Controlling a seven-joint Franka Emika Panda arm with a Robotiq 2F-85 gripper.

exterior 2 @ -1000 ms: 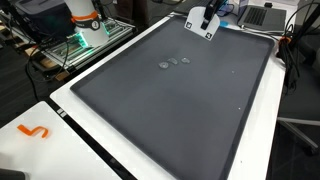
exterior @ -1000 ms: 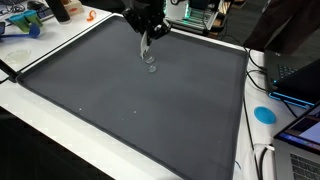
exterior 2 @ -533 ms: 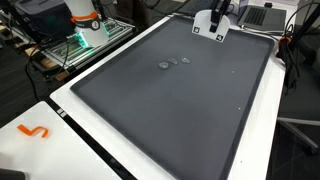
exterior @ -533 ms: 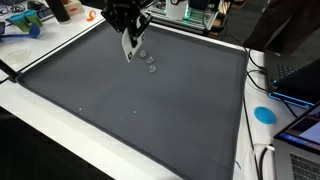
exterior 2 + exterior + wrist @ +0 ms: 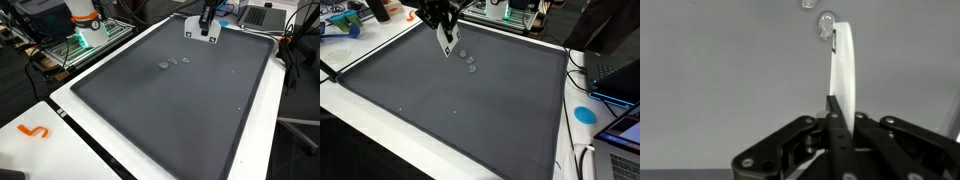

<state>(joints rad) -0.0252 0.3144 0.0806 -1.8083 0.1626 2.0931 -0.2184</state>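
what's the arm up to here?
The Panda's end effector is shut on a thin white flat piece and holds it hanging down over the far end of the dark mat. A few small clear pieces lie on the mat close by, apart from it. Whether the white piece's lower edge touches the mat cannot be told.
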